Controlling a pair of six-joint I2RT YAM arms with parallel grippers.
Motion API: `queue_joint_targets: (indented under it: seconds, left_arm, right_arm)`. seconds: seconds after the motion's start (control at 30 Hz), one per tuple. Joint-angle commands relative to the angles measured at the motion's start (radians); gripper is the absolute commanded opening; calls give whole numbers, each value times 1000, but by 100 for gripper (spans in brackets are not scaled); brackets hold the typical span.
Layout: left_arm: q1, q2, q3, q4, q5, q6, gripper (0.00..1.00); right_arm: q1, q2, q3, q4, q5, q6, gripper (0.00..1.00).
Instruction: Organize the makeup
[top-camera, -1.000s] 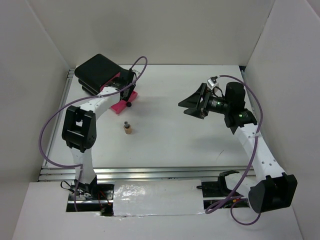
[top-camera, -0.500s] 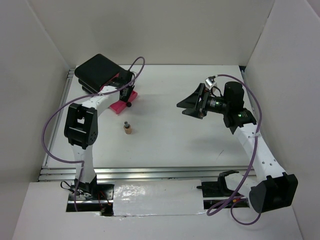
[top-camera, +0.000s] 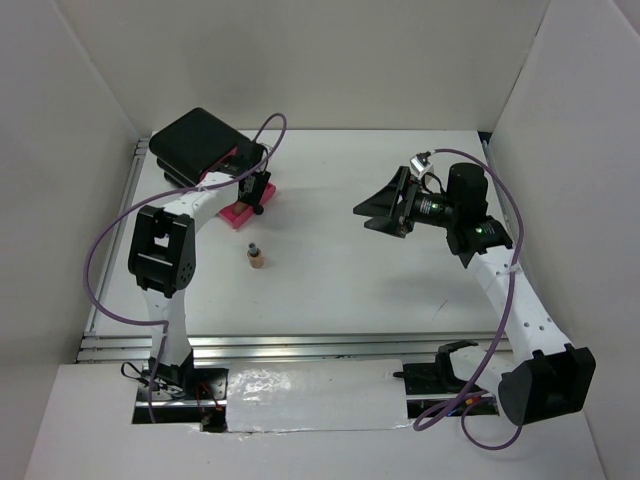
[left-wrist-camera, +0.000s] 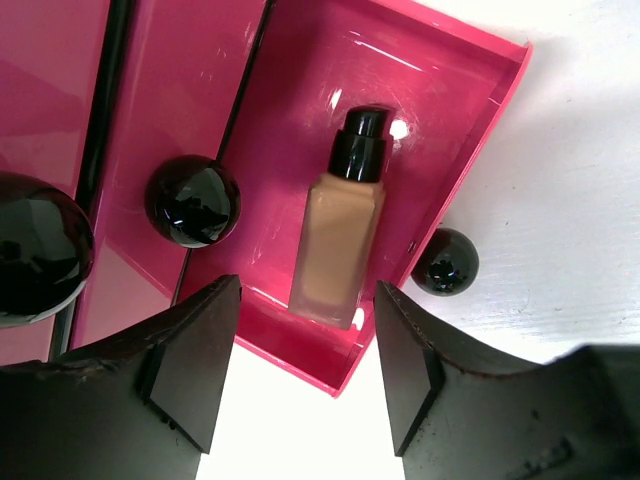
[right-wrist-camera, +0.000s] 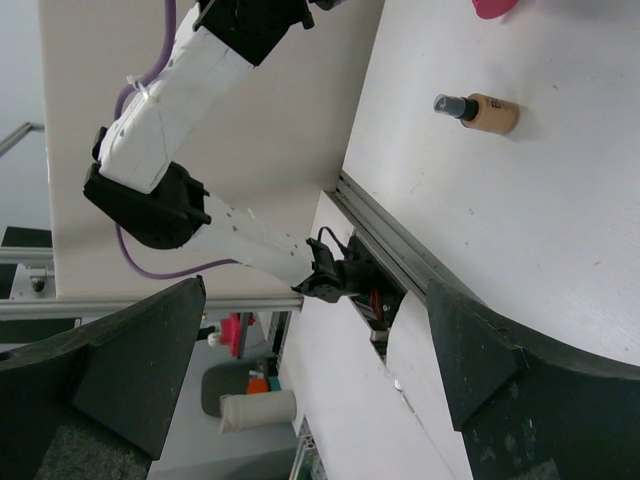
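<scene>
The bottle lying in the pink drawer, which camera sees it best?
The left wrist view: the tan bottle lies flat in the open pink drawer, big and clear. From the top, the left arm covers it. The right wrist view shows only the other bottle.

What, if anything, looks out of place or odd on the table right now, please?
One tan bottle sits alone mid-table, away from the black box, while the other bottle lies flat in the pulled-out pink drawer. Nothing looks spilled or damaged.
</scene>
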Motion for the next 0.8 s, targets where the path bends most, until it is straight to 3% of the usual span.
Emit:
queue_joint_targets:
  seconds: [0.0, 0.17, 0.27, 0.3, 0.47, 0.6, 0.77]
  left_arm:
    - [7, -2, 12, 20, -3, -27, 68]
    - [4, -66, 80, -17, 55, -73, 69]
    - [4, -150, 169, -88, 53, -163, 75]
    - [4, -164, 195, -121, 49, -203, 84]
    - [3, -256, 289, -418, 32, -436, 99]
    - [-2, -396, 148, -505, 49, -595, 99]
    - [3, -626, -29, -574, -14, -834, 99]
  right_arm:
    - [10, -2, 48, 15, -5, -10, 100]
    - [19, 19, 57, -13, 19, -48, 100]
    - [34, 35, 65, -60, 76, -90, 100]
    - [43, 42, 75, -77, 101, -104, 100]
    - [129, 99, 152, -267, 309, -268, 100]
    - [333, 218, 247, -372, 568, -406, 100]
    - [545, 302, 233, -234, 699, -493, 100]
